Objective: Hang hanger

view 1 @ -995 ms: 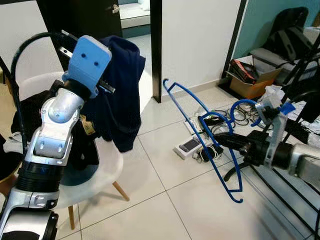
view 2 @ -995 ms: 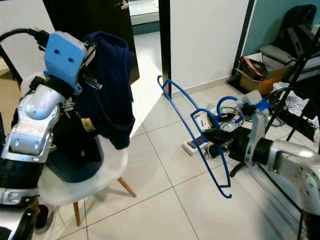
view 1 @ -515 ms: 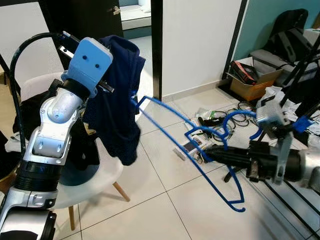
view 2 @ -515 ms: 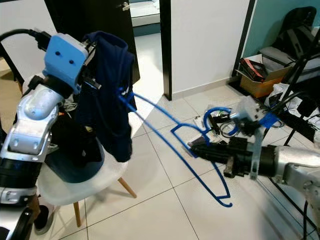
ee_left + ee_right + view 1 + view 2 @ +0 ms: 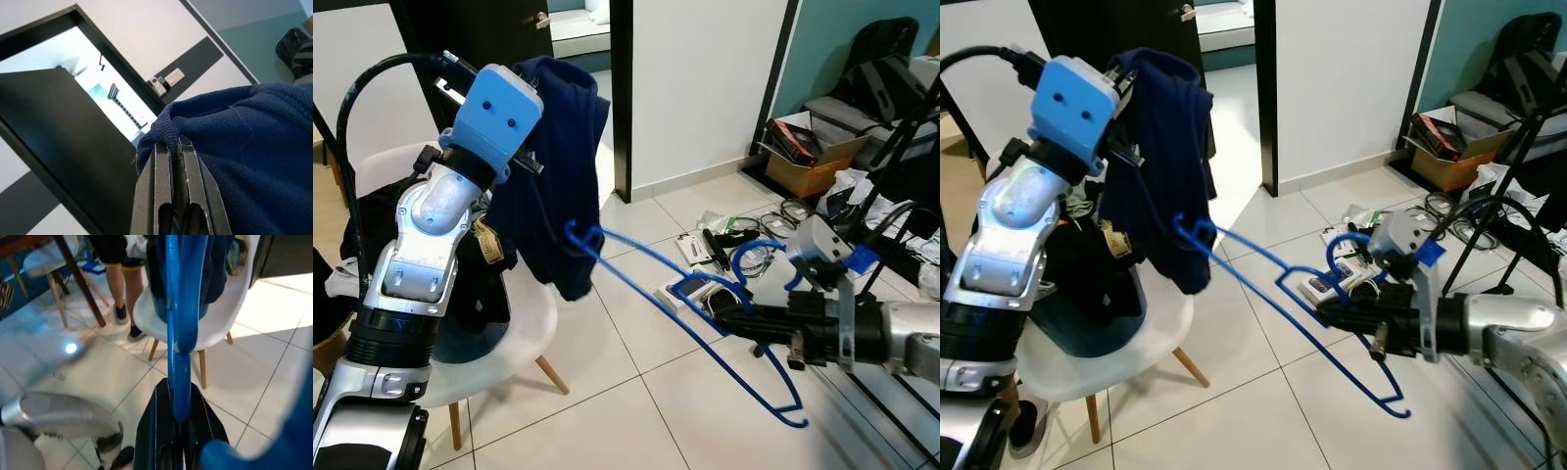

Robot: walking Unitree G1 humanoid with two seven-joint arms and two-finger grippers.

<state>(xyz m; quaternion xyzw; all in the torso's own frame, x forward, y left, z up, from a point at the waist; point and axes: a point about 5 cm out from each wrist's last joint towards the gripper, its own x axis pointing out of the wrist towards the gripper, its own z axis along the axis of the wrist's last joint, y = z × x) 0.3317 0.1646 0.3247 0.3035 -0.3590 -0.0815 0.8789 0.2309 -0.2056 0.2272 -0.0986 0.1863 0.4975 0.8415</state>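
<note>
- Right gripper [image 5: 1332, 311]: my fingers are pinched tight on the blue hanger [image 5: 1278, 294], gripping it near the base of its hook; in the right wrist view the blue bar runs straight up between the two black fingers [image 5: 155, 431].
- Blue hanger: held roughly level, one end reaching away from my right gripper to the hem of the navy garment [image 5: 553, 166], where the tip touches or slips just under the cloth; I cannot tell which. The opposite end curls down below the gripper, above the tiled floor [image 5: 636, 411].
- Left gripper [image 5: 172, 161]: raised above the chair, fingers pressed together on a fold of the navy garment, which drapes from that pinch. The blue housing on my left wrist [image 5: 494, 113] sits just beside the cloth.
- White chair [image 5: 524, 338]: directly under the hanging garment, with dark clothes [image 5: 475, 284] heaped on its seat. In the right wrist view a person's legs [image 5: 120, 289] stand just behind the chair.
- Beyond the hanger, on the floor: a power strip with tangled cables [image 5: 724, 245], near the white wall.
- Farther off, past the cables: a cardboard box [image 5: 803, 157] at the foot of the teal wall.
- Behind the garment: a dark door frame [image 5: 619, 98], with a bright room seen through it.
</note>
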